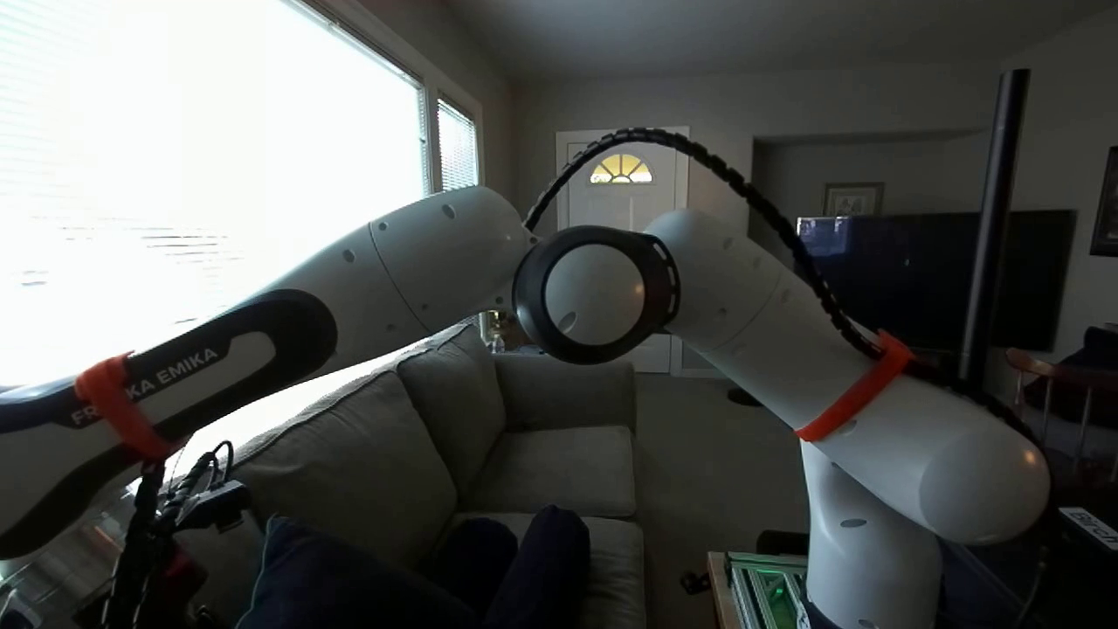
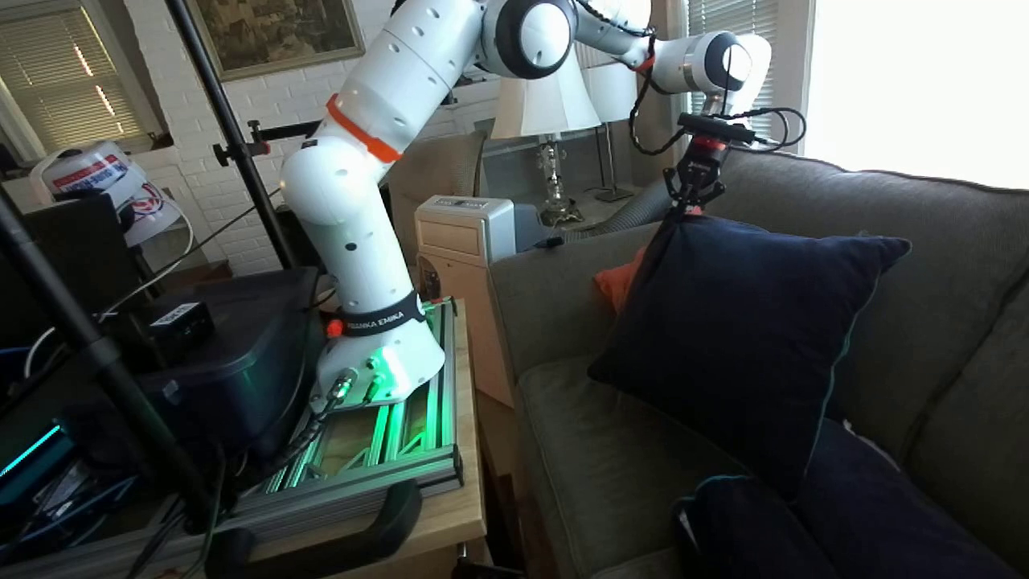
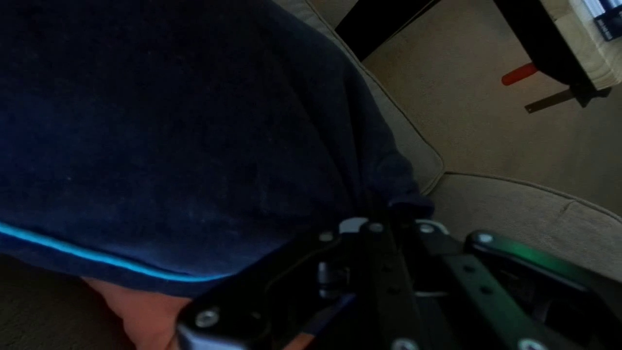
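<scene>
A dark navy pillow [image 2: 739, 322] with light blue piping hangs tilted over the grey couch in an exterior view. My gripper [image 2: 688, 206] is shut on its upper corner. In the wrist view, the gripper's fingers [image 3: 394, 216] pinch the bunched corner of the navy pillow [image 3: 218, 146]. The fingertips are hidden in the dark cloth. The pillow also shows at the bottom of an exterior view [image 1: 332, 577], where the gripper is not clearly visible. An orange pillow [image 2: 616, 283] lies partly hidden behind the navy one; it also shows in the wrist view [image 3: 141, 311].
More navy pillows [image 2: 744, 527] lie on the couch [image 2: 555, 450] seat. The couch back [image 1: 349, 437] runs beside the window. A lamp [image 2: 555, 181] and a beige appliance [image 2: 465, 233] stand behind the couch arm. The robot's wooden cart [image 2: 450, 515] stands beside the couch.
</scene>
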Robot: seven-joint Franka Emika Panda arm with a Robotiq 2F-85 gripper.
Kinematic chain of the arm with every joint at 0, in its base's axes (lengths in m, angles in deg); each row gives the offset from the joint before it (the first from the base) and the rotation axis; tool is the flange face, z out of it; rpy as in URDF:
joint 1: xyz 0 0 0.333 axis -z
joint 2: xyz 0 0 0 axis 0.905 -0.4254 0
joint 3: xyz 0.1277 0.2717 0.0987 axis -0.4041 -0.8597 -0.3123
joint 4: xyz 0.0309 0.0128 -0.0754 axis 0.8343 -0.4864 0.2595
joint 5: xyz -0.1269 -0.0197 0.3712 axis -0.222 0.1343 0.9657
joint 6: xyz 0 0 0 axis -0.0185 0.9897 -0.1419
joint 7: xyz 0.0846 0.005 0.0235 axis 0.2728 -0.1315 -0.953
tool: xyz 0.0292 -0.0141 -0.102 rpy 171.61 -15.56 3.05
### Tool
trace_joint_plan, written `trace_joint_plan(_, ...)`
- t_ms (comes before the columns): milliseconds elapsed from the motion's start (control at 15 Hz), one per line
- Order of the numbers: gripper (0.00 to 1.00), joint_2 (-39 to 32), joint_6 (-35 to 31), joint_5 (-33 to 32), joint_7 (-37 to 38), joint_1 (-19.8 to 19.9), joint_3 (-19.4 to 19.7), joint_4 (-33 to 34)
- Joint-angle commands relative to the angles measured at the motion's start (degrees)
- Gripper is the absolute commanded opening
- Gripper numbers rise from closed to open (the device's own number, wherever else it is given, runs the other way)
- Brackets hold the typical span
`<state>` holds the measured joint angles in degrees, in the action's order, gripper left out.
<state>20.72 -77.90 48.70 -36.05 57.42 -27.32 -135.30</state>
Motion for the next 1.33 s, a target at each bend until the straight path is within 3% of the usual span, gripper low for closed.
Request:
trace_joint_plan(0, 0.32, -1.3, 0.6, 0.7, -0.9, -0.5, 0.3, 1.5)
trace_joint_plan(333, 0.69, -3.0, -5.6, 0.0, 1.8, 0.4, 2.5, 2.1)
trace_joint_plan(600, 0.99, -3.7, -16.2, -2.0, 8.4, 0.8, 6.5, 0.9)
trace_joint_plan(1000, 1.0, -5.7, -20.7, -2.0, 17.2, 2.1, 10.0, 1.6)
trace_joint_plan(1267, 1.0, -6.3, -24.4, -1.5, 11.5, 4.6, 8.5, 0.6)
